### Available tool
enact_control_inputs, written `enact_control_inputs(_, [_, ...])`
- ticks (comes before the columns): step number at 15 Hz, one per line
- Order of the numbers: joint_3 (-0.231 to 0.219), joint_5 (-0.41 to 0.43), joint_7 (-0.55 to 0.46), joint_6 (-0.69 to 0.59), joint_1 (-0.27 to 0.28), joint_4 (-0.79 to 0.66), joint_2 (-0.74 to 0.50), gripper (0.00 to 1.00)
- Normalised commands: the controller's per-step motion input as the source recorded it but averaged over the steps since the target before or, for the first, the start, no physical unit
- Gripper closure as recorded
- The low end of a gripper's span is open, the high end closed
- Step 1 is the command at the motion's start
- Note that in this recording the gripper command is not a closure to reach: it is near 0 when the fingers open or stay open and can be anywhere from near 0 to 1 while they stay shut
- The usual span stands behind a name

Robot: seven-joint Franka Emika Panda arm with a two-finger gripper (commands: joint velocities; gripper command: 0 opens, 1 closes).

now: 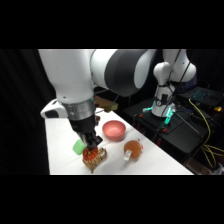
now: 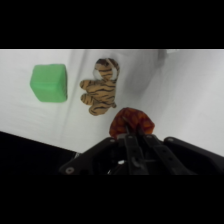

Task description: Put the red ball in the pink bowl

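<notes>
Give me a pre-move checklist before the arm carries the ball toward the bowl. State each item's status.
1. Ball in the gripper: ok. The red ball sits right at the fingertips in the wrist view.
2. Firmness of the hold: cannot tell. The linkage hides the contact with the ball.
3. Ball lifted off the white table: ok. In the side view the gripper is well above the tiger toy.
4. Pink bowl upright and empty: ok. Nothing shows inside it.
5. Neighbours near the gripper: ok. The tiger toy and the green block lie well below.
6. Orange-brown object: ok. It rests beside the bowl, not in it.
</notes>
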Motion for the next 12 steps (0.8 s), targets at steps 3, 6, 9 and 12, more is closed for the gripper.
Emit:
enact_control_inputs(3, [-0.052,0.014,-0.21,0.16,-0.186,-0.75,-0.6,0.07])
enact_control_inputs(6, [-0.064,0.031,-0.17,0.28,-0.161,-0.88,-0.69,0.06])
enact_control_inputs(9, [-0.06,0.075,-0.13,0.24,-0.111,-0.81,-0.69,0.06])
enact_control_inputs(12, [-0.053,0.119,-0.13,0.31,-0.069,-0.73,-0.59,0.06])
